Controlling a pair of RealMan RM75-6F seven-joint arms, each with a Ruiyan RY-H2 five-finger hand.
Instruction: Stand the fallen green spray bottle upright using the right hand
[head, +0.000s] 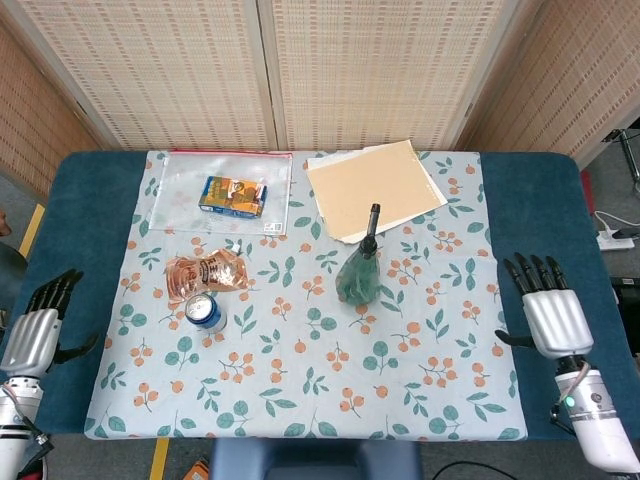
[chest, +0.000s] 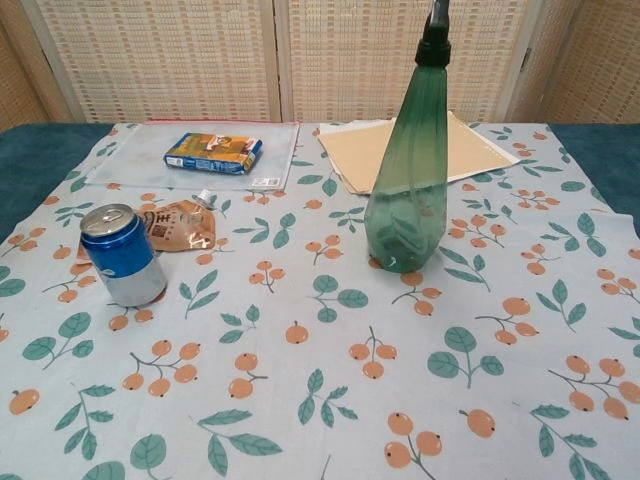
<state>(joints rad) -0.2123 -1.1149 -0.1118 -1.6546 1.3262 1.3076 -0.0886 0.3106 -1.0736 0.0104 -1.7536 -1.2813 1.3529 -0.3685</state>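
Floral tablecloth bore green spray bottle, upright, untouched; right hand and left hand lay well apart, fingers spread, empty.

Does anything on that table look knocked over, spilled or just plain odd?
Nothing stands out. The green spray bottle stands upright on the cloth, the blue can is upright too, and the brown pouch just lies flat beside it.

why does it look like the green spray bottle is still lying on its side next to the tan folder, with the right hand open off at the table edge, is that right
Not quite. The green spray bottle stands upright on the cloth, nozzle up, as the chest view shows. The rest holds: it is by the tan folder, and the right hand is open at the table edge.
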